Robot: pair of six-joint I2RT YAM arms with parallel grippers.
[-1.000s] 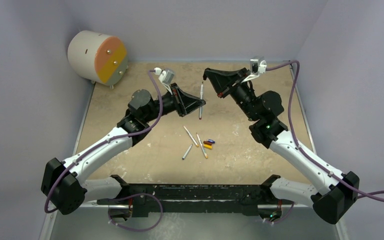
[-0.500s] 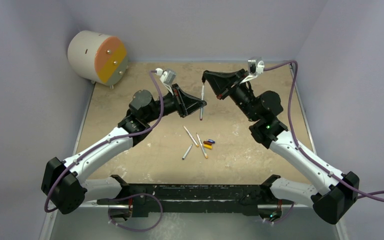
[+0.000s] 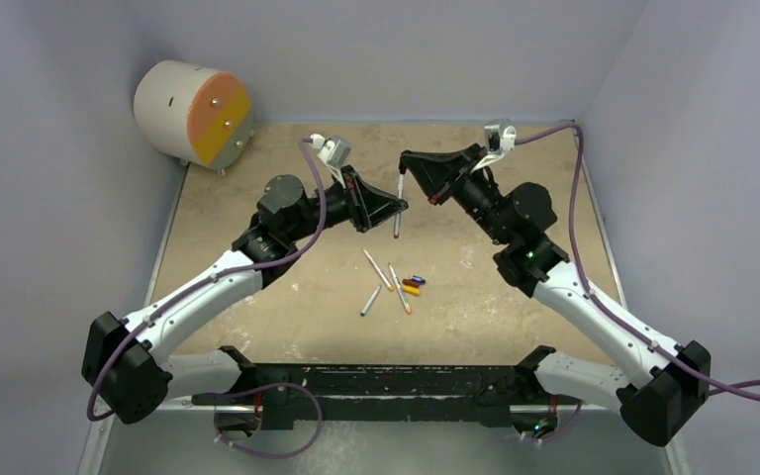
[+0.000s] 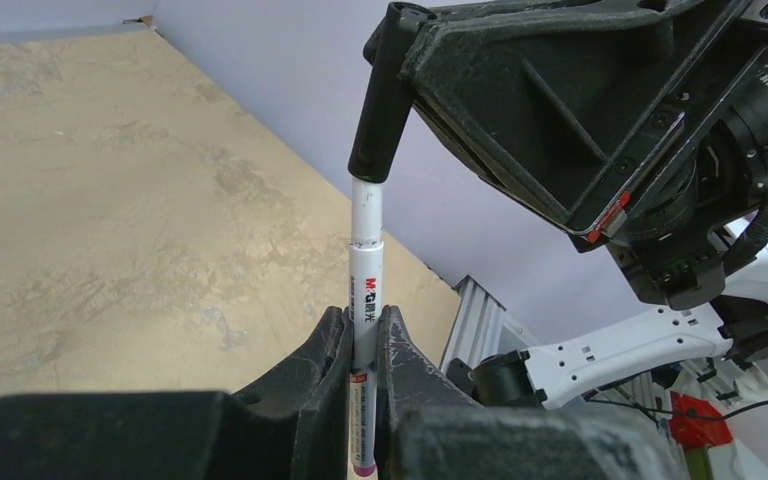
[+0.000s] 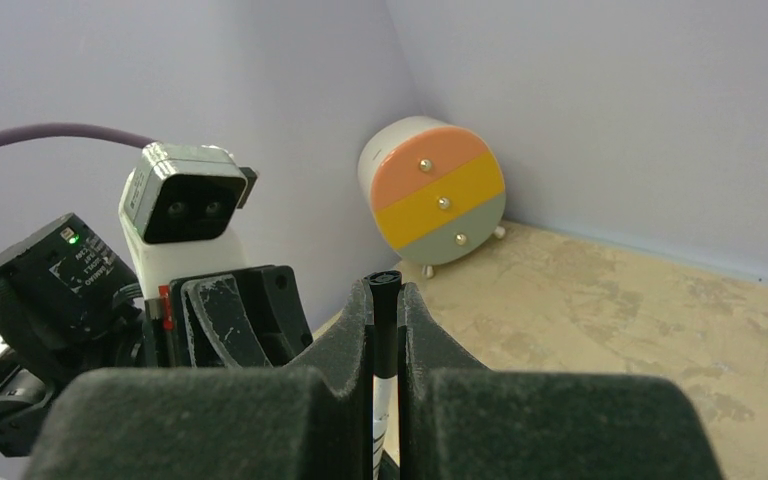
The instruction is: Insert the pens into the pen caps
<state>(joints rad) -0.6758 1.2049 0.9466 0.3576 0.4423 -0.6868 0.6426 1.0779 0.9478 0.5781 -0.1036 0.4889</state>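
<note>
I hold pen to cap.
Left pincer grips pen; right pincer grips black cap, seated over pen's end.

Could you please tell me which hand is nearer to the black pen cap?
Right. The right hand is shut on the black plastic pen cap; the left hand grips the thin white pen further down its barrel, below the cap.

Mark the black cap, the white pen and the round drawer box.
black plastic pen cap (image 4: pixel 380 95): left wrist view, mid-barrel.
thin white pen (image 4: pixel 365 262): left wrist view, printed barrel.
round three-colour drawer box (image 5: pixel 442 200): right wrist view, yellow drawer.
</note>
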